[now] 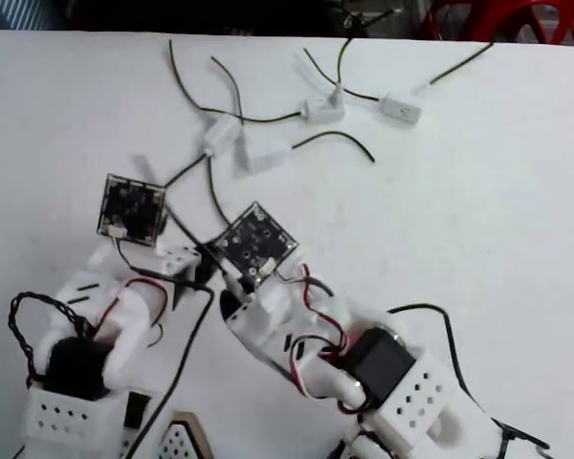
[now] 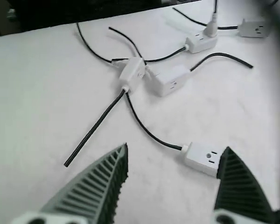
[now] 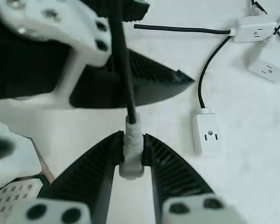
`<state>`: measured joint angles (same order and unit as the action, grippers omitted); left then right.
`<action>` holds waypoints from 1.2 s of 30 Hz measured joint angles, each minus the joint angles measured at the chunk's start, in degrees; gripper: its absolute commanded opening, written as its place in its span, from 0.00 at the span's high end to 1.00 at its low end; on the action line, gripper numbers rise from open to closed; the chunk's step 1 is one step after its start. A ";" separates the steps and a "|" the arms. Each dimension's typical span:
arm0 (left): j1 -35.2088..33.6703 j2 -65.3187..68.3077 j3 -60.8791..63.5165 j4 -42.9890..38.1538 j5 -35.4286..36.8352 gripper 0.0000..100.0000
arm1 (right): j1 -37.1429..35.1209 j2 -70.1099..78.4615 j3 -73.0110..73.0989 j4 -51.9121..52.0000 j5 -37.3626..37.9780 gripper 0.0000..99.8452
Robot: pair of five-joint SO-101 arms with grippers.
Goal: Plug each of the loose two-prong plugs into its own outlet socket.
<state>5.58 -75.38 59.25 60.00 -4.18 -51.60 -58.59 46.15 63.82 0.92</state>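
The right claw [image 3: 131,138] was clamped tight on a small white two-prong plug [image 3: 130,156]. Its ribbed black fingers [image 3: 98,172] pressed the plug's body from both sides, and the thin black cord [image 3: 123,60] ran straight on away from the claw. The prongs could not be made out. The left claw [image 2: 175,149] stood wide open with nothing in its grasp. Between its two fingers lay a white rectangular outlet socket [image 2: 203,157], flat on the surface with its slots showing, just beside one finger.

The white table [image 1: 497,249] carried everything. At its near edge stood the two arms, the left arm [image 1: 91,335] at the near left and the right arm [image 1: 364,368] beside it nearer the middle, with their wrists close together.

Across the far middle of the table lay a loose scatter of white outlet blocks [image 1: 266,151] on thin dark cords. Two sat just beside each other on the left and two more lay farther right, well apart from the claws. One of the far pair [image 2: 200,42] seemed to have a white plug standing in it — its cord led off toward the far edge.
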 measured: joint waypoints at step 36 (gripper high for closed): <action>11.87 48.18 -17.76 -3.34 -47.74 0.69 | 46.86 -0.18 23.38 -37.80 -10.37 0.98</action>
<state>17.45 -27.21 41.49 56.66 -51.91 -4.75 -58.77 69.54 26.02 -9.45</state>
